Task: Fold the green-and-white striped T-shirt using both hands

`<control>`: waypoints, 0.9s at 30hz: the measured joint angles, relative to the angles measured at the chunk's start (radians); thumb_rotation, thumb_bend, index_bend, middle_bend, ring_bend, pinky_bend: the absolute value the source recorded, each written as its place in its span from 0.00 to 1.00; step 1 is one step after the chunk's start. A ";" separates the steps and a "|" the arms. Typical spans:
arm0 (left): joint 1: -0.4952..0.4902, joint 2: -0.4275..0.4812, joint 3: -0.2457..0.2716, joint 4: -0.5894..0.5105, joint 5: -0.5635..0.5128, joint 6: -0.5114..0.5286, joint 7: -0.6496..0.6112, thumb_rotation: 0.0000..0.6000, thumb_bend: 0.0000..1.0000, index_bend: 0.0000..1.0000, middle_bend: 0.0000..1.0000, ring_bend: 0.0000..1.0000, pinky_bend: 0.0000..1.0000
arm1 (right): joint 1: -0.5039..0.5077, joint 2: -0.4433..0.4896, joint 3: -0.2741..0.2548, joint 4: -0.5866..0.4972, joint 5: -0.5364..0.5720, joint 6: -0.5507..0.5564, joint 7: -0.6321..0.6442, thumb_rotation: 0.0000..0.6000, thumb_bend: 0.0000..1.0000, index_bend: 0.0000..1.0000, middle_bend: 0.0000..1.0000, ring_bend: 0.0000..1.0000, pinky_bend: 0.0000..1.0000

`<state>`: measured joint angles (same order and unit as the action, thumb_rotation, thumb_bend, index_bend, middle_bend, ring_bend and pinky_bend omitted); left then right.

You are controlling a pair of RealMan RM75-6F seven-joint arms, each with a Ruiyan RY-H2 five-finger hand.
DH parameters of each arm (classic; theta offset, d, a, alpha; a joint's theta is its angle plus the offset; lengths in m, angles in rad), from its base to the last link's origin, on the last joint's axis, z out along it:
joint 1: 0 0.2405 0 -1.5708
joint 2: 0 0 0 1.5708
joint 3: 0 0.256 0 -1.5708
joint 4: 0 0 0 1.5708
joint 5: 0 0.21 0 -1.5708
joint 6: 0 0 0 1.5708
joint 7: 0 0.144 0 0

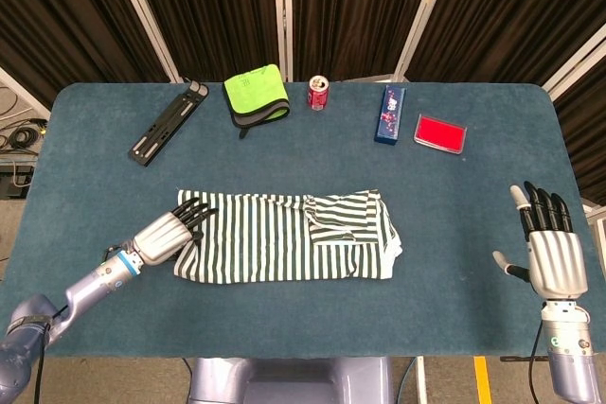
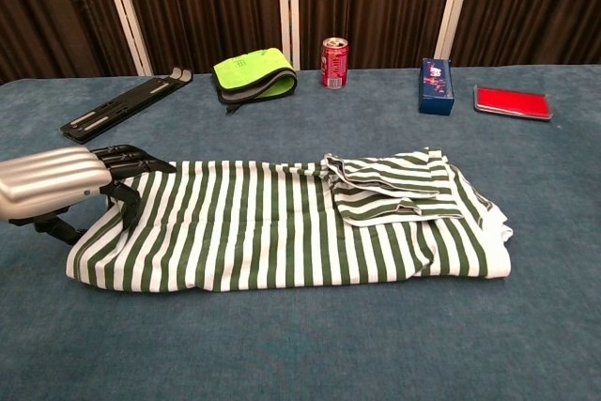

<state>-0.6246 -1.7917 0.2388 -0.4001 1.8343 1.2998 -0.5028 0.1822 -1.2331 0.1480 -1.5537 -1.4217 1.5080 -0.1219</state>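
A blue carpeted surface (image 1: 492, 224) stands before dark pleated curtains (image 1: 218, 7) divided by pale vertical strips (image 1: 282, 7); grey floor (image 1: 14, 153) lies beside it.

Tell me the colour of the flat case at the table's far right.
Red. The flat case shows best in the head view.

left hand (image 2: 52, 185): cut by chest frame edge | grip on T-shirt (image 2: 282, 227) hem: unclear
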 measured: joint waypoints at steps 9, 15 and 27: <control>0.021 0.038 0.011 0.007 -0.001 0.028 -0.013 1.00 0.64 0.85 0.00 0.00 0.00 | -0.001 -0.004 0.000 -0.001 -0.004 -0.005 -0.006 1.00 0.00 0.00 0.00 0.00 0.00; 0.056 0.059 0.012 0.030 -0.014 0.036 -0.030 1.00 0.65 0.86 0.00 0.00 0.00 | -0.002 -0.006 0.001 -0.002 -0.006 -0.006 -0.010 1.00 0.00 0.00 0.00 0.00 0.00; 0.115 0.097 0.034 0.095 -0.018 0.030 -0.042 1.00 0.65 0.87 0.00 0.00 0.00 | -0.006 -0.004 0.000 -0.012 -0.015 -0.003 -0.013 1.00 0.00 0.00 0.00 0.00 0.00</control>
<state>-0.5101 -1.6945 0.2726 -0.3056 1.8158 1.3295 -0.5445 0.1762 -1.2368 0.1479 -1.5658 -1.4369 1.5055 -0.1346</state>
